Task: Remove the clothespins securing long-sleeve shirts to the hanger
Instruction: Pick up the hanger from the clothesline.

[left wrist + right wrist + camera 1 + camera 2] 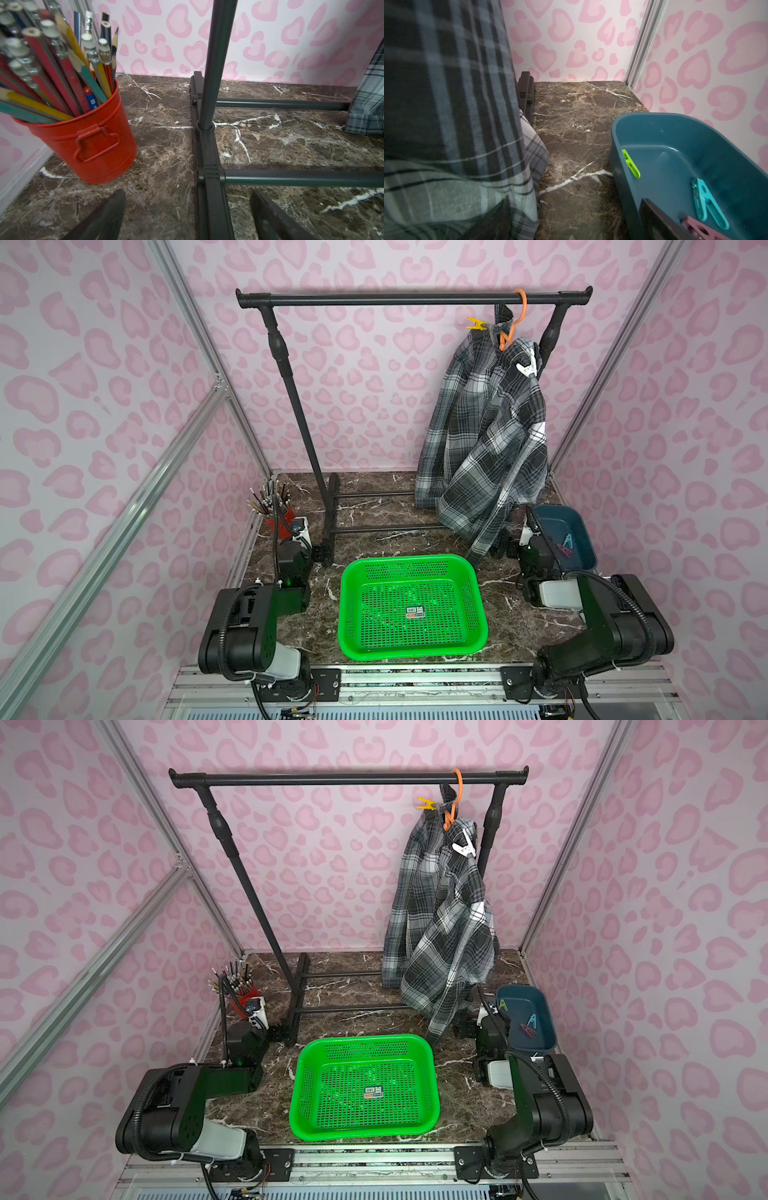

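Pin removal isn't begun yet. I'm seeing both arms sitting low on the worktop, either side of the green basket.

- **Left fingers**: standing wide apart and empty, pointing at the foot of the black garment rack, beside the red pencil bucket.
- **Right fingers**: also spread with nothing between them, sitting between the plaid shirt hem and the blue tub. The tub is holding three loose clips.
- **Targets:** the orange hanger is hanging at the 1 o'clock end of the rail. The yellow clothespin is biting the shoulder at 9 o'clock of the hanger neck. The white clothespin is sitting at roughly 4 o'clock, lower on the near shoulder.

I'm judging the next move as a long lift. That means raising the right arm to the white pin, squeezing its tail ends to open it, then pulling clear without dragging the shirt off.
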{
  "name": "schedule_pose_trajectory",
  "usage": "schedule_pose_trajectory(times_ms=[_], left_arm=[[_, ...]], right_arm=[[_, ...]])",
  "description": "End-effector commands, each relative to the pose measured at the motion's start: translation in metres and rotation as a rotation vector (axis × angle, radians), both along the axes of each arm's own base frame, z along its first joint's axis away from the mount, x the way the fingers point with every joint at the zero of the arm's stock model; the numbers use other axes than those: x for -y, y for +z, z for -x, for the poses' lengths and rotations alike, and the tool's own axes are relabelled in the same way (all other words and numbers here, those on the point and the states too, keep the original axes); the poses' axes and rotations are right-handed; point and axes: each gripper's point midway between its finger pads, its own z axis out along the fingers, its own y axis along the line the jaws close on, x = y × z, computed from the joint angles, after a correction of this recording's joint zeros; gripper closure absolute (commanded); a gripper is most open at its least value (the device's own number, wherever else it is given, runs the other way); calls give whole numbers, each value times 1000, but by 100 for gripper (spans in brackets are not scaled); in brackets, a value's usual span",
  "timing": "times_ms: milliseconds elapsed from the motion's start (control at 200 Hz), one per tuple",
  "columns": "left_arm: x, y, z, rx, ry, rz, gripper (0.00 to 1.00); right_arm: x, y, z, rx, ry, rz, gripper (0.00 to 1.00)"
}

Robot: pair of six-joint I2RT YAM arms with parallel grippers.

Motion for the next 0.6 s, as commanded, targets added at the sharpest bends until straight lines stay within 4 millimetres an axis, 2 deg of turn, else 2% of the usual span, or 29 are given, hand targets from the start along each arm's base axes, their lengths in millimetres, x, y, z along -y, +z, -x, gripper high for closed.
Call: schedule_pose_trajectory(times_ms=[0, 595], left_arm=[[-1, 9, -4, 34, 3, -12, 4], [-1, 9, -4, 35, 3, -12, 4]], right_arm=[[1, 1, 0, 6, -5, 2, 0], [1, 0, 0, 3, -10, -2, 0]])
